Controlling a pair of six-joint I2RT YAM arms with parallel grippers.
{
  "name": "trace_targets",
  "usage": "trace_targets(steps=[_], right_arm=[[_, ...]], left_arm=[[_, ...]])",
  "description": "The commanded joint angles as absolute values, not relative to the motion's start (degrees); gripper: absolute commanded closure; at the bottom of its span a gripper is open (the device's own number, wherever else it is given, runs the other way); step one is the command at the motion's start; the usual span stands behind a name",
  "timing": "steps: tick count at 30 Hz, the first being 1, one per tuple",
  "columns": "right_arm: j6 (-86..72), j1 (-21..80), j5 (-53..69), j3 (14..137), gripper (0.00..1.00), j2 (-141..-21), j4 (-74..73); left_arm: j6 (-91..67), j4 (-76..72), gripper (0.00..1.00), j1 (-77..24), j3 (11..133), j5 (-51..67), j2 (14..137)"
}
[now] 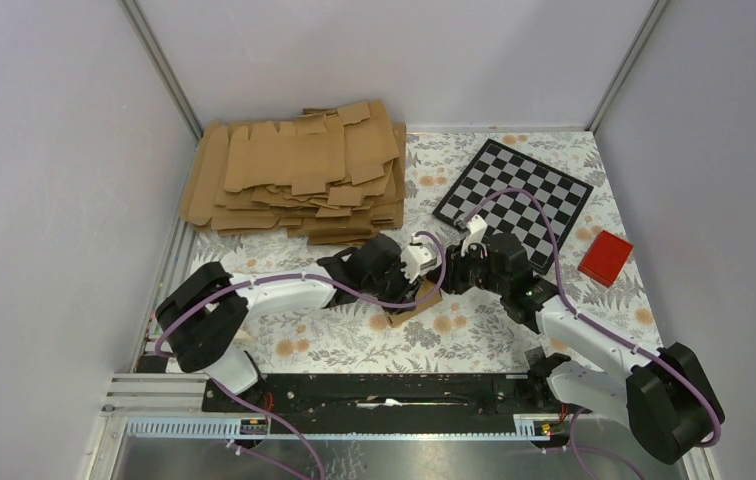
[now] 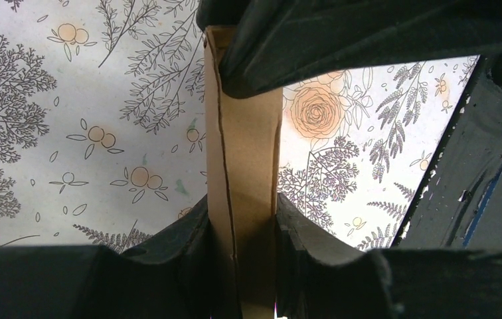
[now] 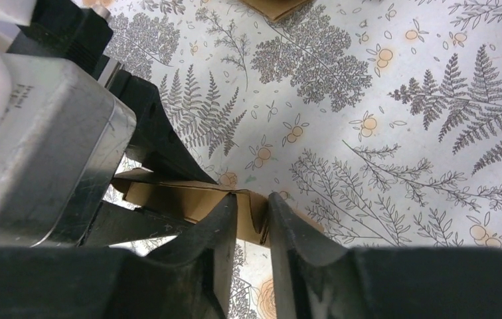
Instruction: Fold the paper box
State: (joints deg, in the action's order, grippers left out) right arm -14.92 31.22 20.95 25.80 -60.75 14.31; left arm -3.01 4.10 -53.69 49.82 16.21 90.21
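The paper box (image 1: 416, 300), a small brown kraft piece, is held just above the flowered table between both arms. My left gripper (image 1: 412, 280) is shut on it. In the left wrist view the box (image 2: 245, 146) stands as a narrow folded strip clamped between my left gripper's (image 2: 242, 216) jaws. My right gripper (image 1: 446, 275) meets it from the right. In the right wrist view my right gripper (image 3: 251, 206) is part open around the box's (image 3: 168, 196) end flap, with the left gripper's fingers (image 3: 162, 139) on the box beside it.
A big pile of flat brown blanks (image 1: 299, 170) lies at the back left. A checkerboard (image 1: 514, 195) lies at the back right, with a small red block (image 1: 606, 257) near the right wall. White walls enclose the table.
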Motion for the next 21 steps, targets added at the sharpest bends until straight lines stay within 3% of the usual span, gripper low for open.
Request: trace_targets(steps=[1, 4, 8, 13, 16, 21], right_arm=[[-12.23, 32.20, 21.31, 29.72, 0.66, -60.10, 10.66], [-11.66, 32.23, 20.84, 30.16, 0.61, -59.89, 9.40], [-10.77, 32.25, 20.14, 29.56, 0.47, -58.24, 9.32], [-9.98, 32.21, 19.04, 29.54, 0.45, -57.29, 9.16], [-9.69, 32.25, 18.45, 30.46, 0.46, -57.55, 7.62], [-7.22, 32.21, 18.85, 32.00, 0.62, -58.14, 4.27]], left_arm=[[-1.93, -0.09, 0.78, -53.75, 52.19, 13.87, 91.13], [-1.93, -0.09, 0.78, -53.75, 52.16, 13.84, 91.13], [-1.93, -0.09, 0.78, -53.70, 52.21, 13.80, 91.10], [-1.93, -0.09, 0.78, -53.76, 52.21, 13.91, 91.22], [-1.85, -0.09, 0.78, -53.73, 52.21, 13.81, 91.23], [-1.85, -0.09, 0.78, -53.71, 52.21, 13.81, 91.09]])
